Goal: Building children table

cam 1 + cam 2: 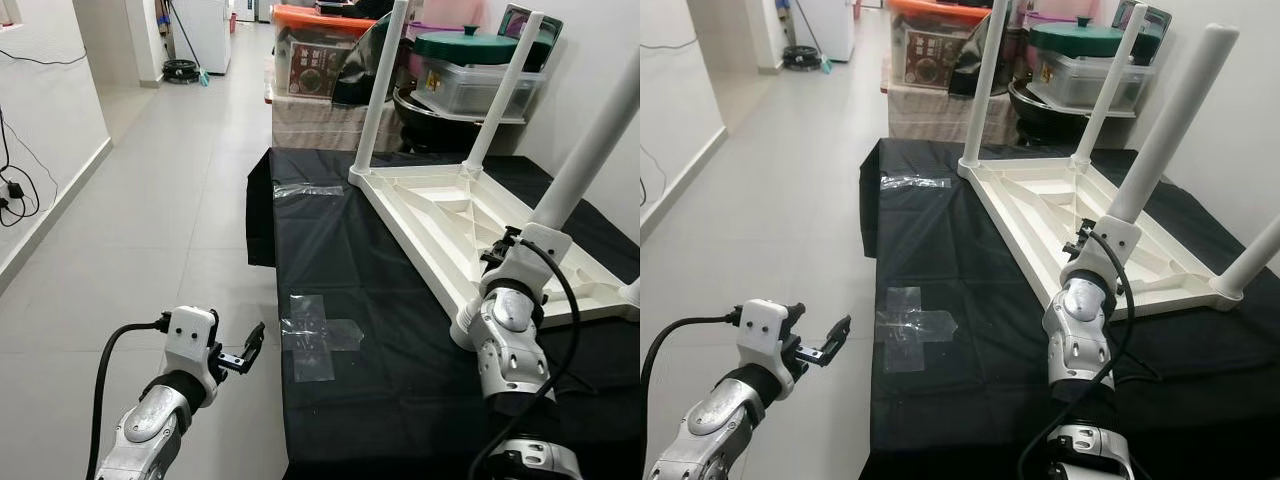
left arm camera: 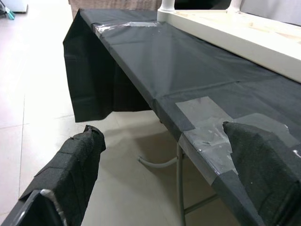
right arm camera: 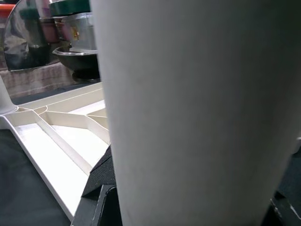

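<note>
A white children's table point(image 1: 450, 215) lies upside down on a black-covered work table point(image 1: 400, 350). Two white legs stand in its far corners point(image 1: 380, 90) point(image 1: 505, 95), and another leg point(image 1: 1250, 262) stands at the near right corner. My right gripper point(image 1: 507, 252) is shut on the base of a leg point(image 1: 590, 150) at the near left corner. In the right wrist view this leg point(image 3: 188, 94) sits between the black fingers point(image 3: 101, 174). My left gripper point(image 1: 245, 352) is open over the floor, just left of the black table's edge and a clear tape patch point(image 1: 315, 338).
Storage boxes with an orange lid point(image 1: 315, 50) and a green lid point(image 1: 480, 65), and a black pan point(image 1: 430, 110), crowd the far end. Grey floor tiles point(image 1: 150, 230) stretch along the left. Cables hang on the left wall point(image 1: 15, 190). More tape point(image 1: 305, 190) lies farther along the cloth.
</note>
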`<state>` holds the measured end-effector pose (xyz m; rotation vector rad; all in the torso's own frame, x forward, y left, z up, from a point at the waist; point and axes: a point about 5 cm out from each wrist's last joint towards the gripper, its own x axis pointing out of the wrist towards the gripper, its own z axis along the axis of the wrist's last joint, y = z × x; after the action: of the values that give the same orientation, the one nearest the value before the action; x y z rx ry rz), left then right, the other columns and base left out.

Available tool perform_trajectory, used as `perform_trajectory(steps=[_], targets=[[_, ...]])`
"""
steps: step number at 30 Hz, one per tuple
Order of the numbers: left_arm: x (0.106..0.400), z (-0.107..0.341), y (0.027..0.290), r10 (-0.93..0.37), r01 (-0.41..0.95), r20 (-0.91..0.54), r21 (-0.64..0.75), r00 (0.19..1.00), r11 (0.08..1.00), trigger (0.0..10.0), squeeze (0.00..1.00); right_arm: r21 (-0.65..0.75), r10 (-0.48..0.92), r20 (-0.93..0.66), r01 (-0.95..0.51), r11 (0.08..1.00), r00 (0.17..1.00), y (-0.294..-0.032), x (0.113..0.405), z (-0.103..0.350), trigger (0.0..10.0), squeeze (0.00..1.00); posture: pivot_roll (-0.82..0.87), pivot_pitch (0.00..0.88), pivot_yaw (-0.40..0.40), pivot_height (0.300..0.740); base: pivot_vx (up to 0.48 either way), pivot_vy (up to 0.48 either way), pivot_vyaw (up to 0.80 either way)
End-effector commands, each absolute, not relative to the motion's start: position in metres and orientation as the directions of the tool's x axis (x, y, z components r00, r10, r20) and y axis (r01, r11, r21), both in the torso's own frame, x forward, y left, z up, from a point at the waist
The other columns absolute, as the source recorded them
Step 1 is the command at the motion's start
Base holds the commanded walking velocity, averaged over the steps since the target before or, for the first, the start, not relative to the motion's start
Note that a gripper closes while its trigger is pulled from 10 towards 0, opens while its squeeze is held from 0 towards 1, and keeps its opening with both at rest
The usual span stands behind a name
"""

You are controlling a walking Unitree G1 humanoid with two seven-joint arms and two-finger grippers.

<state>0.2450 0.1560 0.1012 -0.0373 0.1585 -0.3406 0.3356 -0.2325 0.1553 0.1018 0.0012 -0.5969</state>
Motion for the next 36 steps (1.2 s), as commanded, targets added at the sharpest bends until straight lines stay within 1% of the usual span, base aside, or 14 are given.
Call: perform_trajectory(steps=[1, 36], targets=[[0.247, 0.101, 0.153, -0.344, 0.341, -0.144, -0.046, 0.928, 0.939, 10.0, 0.00, 0.069, -0.522, -0.234, 0.550, 0.833, 0.820, -0.226, 0.327, 0.113, 10.0, 0.00, 0.08, 0.000, -0.056, 0.740, 0.000, 0.000, 0.00], [0.247, 0.100, 0.153, -0.352, 0.349, -0.146, -0.044, 0.925, 0.936, 10.0, 0.00, 0.118, -0.516, -0.219, 0.547, 0.829, 0.828, -0.228, 0.326, 0.130, 10.0, 0.00, 0.07, 0.000, -0.047, 0.740, 0.000, 0.000, 0.00]])
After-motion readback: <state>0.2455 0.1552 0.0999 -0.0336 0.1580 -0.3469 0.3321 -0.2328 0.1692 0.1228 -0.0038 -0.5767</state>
